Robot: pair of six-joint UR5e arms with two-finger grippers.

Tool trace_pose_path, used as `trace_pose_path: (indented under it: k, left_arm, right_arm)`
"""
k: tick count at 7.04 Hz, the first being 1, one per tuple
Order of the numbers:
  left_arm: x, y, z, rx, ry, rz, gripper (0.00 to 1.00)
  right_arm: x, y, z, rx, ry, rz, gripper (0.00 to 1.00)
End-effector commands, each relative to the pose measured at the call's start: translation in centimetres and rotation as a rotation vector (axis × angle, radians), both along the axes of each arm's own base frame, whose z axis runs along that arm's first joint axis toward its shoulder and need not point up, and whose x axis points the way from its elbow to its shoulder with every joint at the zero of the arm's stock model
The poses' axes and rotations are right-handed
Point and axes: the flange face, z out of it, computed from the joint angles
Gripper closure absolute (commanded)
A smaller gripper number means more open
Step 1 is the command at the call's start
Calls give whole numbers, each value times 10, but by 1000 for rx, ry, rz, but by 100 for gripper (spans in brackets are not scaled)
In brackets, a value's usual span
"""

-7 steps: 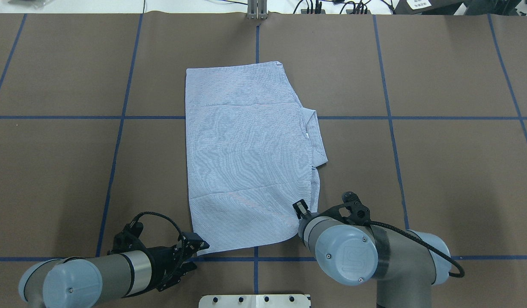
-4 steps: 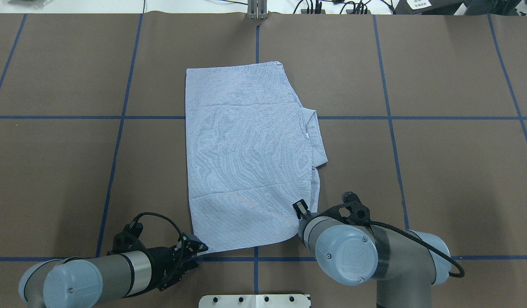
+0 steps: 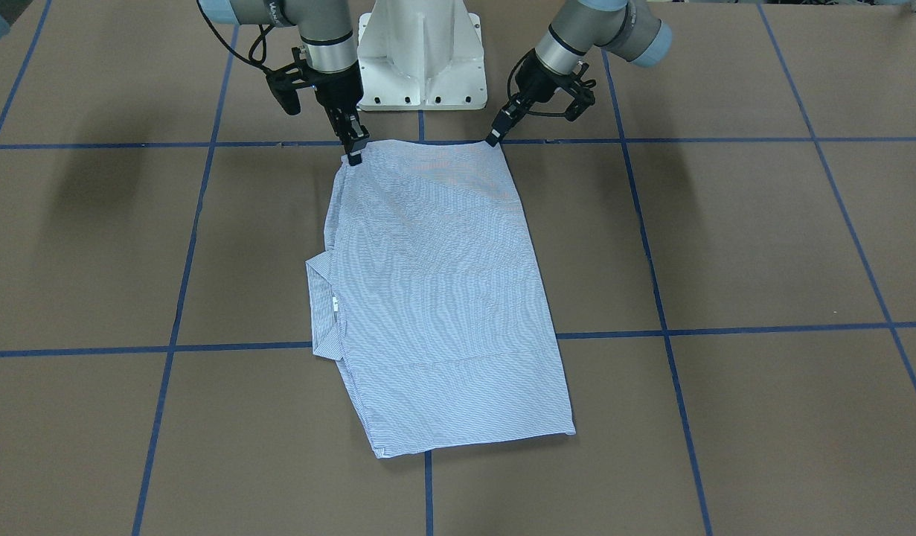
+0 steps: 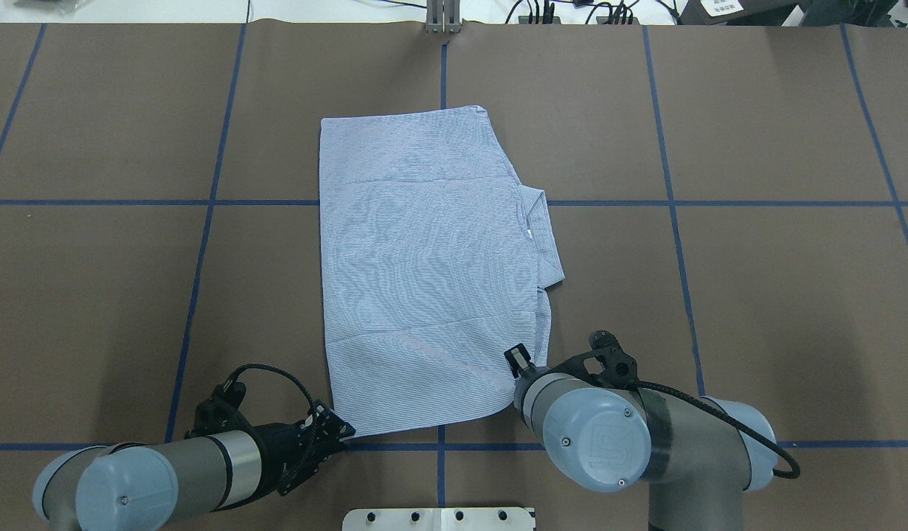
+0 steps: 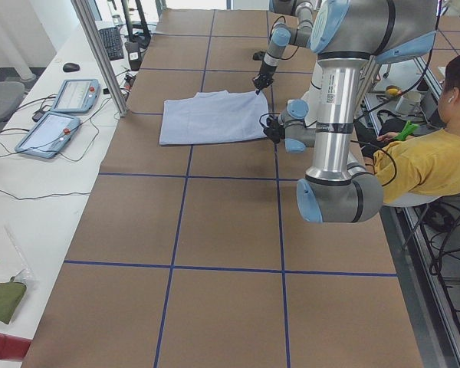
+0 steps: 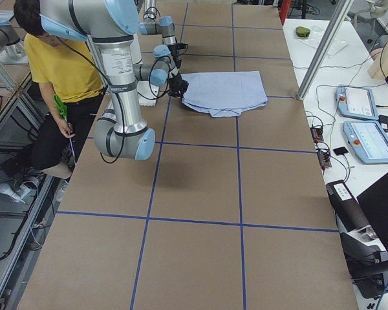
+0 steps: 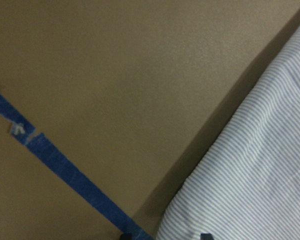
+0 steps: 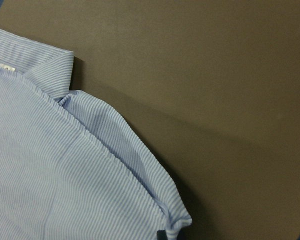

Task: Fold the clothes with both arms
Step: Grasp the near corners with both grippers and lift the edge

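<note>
Blue-and-white shirt [image 4: 424, 280] already folded narrow; crosswise fold judged pending. Right gripper [image 3: 355, 155] pinches one near corner. Left gripper [image 3: 494, 138] at other corner, grip unclear.

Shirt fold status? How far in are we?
Done: the shirt lies flat as a long rectangle, with only the collar poking out on one side. In hand: left gripper and right gripper sit at the two near corners; whether the fingers have pinched, I cannot tell. Remaining: nothing is lifted, and the cross fold toward the far edge is not yet done.
</note>
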Motion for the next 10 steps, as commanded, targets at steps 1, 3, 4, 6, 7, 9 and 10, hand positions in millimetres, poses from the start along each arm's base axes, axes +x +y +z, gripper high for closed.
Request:
trace_pose_path:
  k: [1, 3, 4, 6, 7, 9, 10]
  left_arm:
    - [-2, -2, -2, -7, 8, -13, 100]
    - [-7, -4, -12, -6, 28, -20, 100]
    - [-18, -4, -24, -1, 55, -28, 100]
    - [-43, -4, -44, 3, 99, -34, 100]
    - [-63, -2, -50, 3, 115, -34, 100]
    - [-109, 4, -80, -33, 166, -39, 100]
    - [-126, 7, -104, -31, 187, -32, 100]
  right_arm:
    - [0, 0, 0, 0, 1, 0, 100]
    - [0, 0, 0, 1, -1, 1, 100]
    - [1, 0, 0, 2, -1, 2, 100]
    - [23, 1, -10, 8, -34, 12, 100]
    - [36, 6, -15, 3, -57, 13, 100]
    - [90, 27, -34, -2, -111, -6, 100]
    - [108, 30, -47, -12, -109, 1, 100]
